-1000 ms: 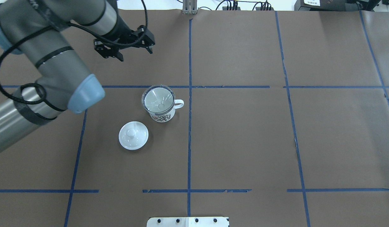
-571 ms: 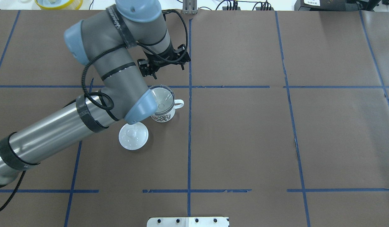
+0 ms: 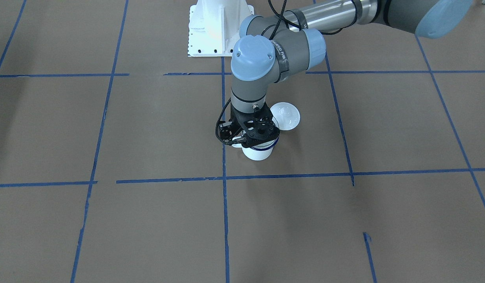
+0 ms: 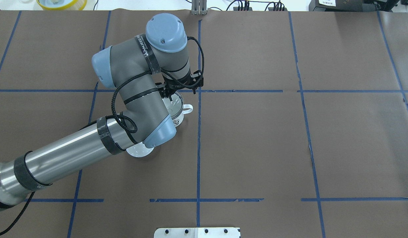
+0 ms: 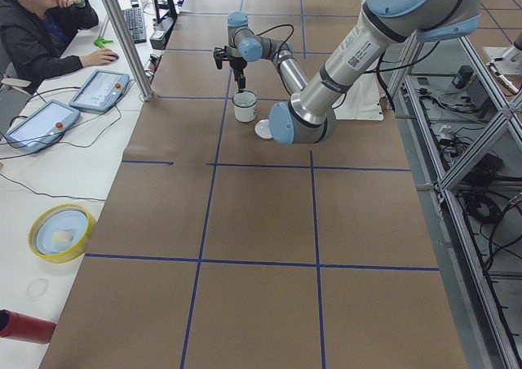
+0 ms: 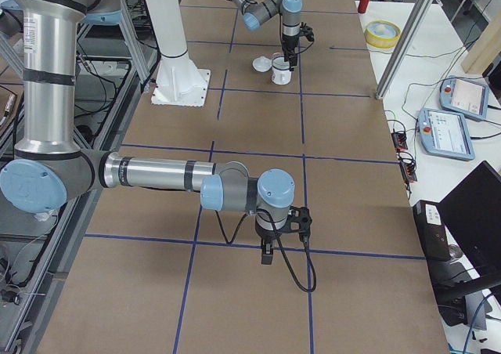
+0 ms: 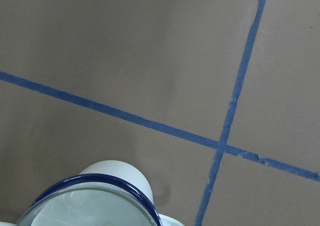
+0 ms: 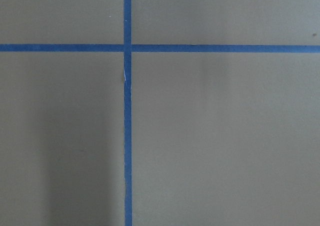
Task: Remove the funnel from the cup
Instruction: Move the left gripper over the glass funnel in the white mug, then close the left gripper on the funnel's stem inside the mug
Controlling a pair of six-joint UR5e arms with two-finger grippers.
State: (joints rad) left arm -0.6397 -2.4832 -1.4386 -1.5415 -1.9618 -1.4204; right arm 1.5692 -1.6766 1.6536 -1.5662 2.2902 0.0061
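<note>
The cup (image 3: 258,153), a white mug with a dark blue rim, stands near the table's middle. It also shows in the overhead view (image 4: 178,121) and the left wrist view (image 7: 122,170). The clear funnel (image 4: 175,105) sits in its mouth and fills the bottom of the left wrist view (image 7: 90,208). My left gripper (image 3: 252,137) points down right over the cup's far rim (image 4: 170,96), with its jaws apart and holding nothing. My right gripper (image 6: 266,258) hangs low over bare table far from the cup. It shows only in the right side view, with its jaws apart and empty.
A round white lid with a knob (image 3: 287,116) lies just beside the cup, half under my left forearm (image 4: 137,151). The white arm base plate (image 3: 218,27) is at the robot's edge. A yellow bowl (image 5: 61,232) and an operator (image 5: 41,18) are off the table.
My left arm has swung in from the far left. Its gripper has moved from the far side of the table to right above the cup, and the arm now covers part of cup and lid.
</note>
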